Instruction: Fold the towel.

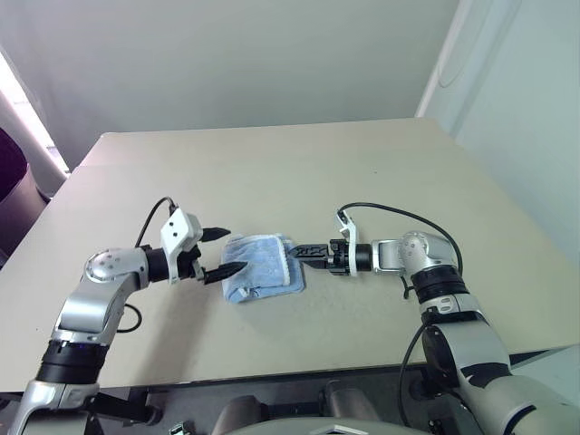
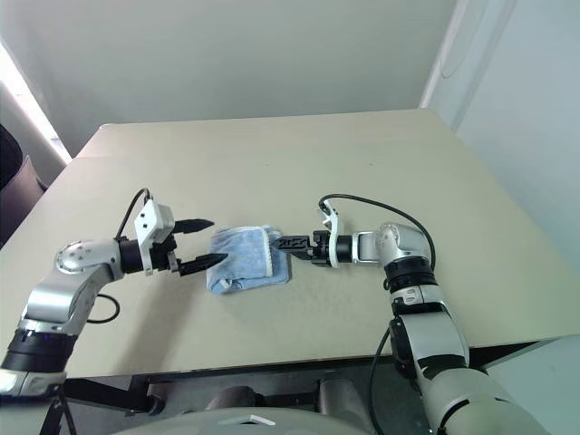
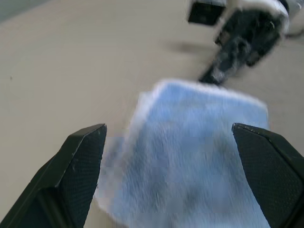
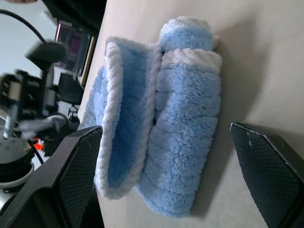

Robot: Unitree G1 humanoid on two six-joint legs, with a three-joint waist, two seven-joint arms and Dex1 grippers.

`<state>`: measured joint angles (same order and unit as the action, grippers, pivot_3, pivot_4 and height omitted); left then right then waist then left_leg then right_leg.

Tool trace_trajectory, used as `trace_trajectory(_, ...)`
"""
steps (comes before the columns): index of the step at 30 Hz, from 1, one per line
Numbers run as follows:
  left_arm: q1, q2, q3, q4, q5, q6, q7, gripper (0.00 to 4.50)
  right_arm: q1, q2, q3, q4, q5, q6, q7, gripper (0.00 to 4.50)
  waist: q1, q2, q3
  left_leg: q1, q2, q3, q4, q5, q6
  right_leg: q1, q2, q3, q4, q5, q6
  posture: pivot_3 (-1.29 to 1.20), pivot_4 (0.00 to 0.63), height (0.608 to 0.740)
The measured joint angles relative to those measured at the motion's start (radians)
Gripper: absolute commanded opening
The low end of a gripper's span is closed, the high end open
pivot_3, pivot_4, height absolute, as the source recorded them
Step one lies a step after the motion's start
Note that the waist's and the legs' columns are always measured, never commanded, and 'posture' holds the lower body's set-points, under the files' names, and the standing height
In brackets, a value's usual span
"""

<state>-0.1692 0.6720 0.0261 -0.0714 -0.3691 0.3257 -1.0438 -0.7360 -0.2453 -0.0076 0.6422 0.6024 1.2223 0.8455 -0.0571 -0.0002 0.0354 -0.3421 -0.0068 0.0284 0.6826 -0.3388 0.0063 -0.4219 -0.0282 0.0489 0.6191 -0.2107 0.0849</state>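
You see the towel (image 1: 263,267) folded into a small bundle at the centre of the frame on the table (image 1: 299,172), the left gripper (image 1: 220,251) and right gripper (image 1: 299,250) flanking it, both with fingers apart, holding nothing

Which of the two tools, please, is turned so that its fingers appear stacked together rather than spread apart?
The right tool, at the towel's white-stitched edge; from the head views its fingers overlap. The left tool shows two fingers clearly apart, one above the other, at the towel's opposite side.
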Motion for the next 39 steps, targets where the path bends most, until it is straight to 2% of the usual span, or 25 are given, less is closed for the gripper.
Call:
trace_trajectory(8, 0.079, 0.014, 0.022, -0.078, -0.019, 0.024, 0.024, 4.46, -0.028, 0.058, 0.069, 0.035, -0.032, -0.001, 0.073, 4.5, -0.013, 0.0, 0.0, 0.0, 0.0, 0.0, 0.0, 0.0, 0.0, -0.001, -0.001, 0.0, 0.0, 0.0, 0.0, 0.0, 0.0, 0.74)
trace_trajectory(18, 0.098, 0.016, 0.023, -0.09, -0.013, 0.031, 0.044, 4.46, -0.066, 0.101, 0.055, 0.11, -0.053, -0.006, 0.074, 4.5, -0.016, 0.0, 0.0, 0.0, 0.001, 0.0, 0.0, 0.0, 0.0, -0.001, -0.001, 0.0, 0.002, 0.0, 0.0, 0.0, 0.0, 0.74)
trace_trajectory(22, 0.098, 0.017, 0.023, -0.09, -0.01, 0.03, 0.044, 4.5, -0.077, 0.118, 0.029, 0.16, -0.068, -0.01, 0.052, 3.59, -0.018, 0.0, 0.0, 0.001, 0.001, 0.0, 0.0, 0.0, 0.0, -0.001, -0.001, 0.0, 0.002, 0.0, -0.001, 0.0, 0.0, 0.74)
trace_trajectory(25, 0.098, 0.024, 0.023, -0.089, -0.005, 0.029, 0.045, 4.5, -0.09, 0.128, -0.003, 0.216, -0.075, -0.01, 0.028, 2.5, -0.018, 0.0, 0.0, 0.001, 0.002, 0.0, 0.0, 0.0, 0.0, -0.002, -0.001, 0.0, 0.002, 0.0, -0.002, 0.0, 0.0, 0.74)
trace_trajectory(32, 0.095, 0.034, 0.023, -0.074, 0.011, 0.016, 0.045, 4.5, -0.11, 0.122, -0.009, 0.204, -0.076, 0.049, 0.051, 0.05, -0.018, -0.002, -0.001, 0.001, 0.002, 0.0, -0.001, 0.0, 0.0, -0.002, -0.001, 0.0, 0.002, 0.0, -0.002, 0.0, 0.0, 0.74)
trace_trajectory(39, 0.085, 0.036, 0.032, -0.027, 0.015, 0.007, 0.056, 4.5, -0.107, 0.107, -0.056, 0.13, -0.043, 0.123, 0.047, 0.02, -0.014, -0.001, -0.001, -0.002, 0.002, 0.0, -0.001, 0.0, 0.0, -0.004, -0.001, 0.0, 0.002, 0.001, -0.002, 0.0, 0.0, 0.74)
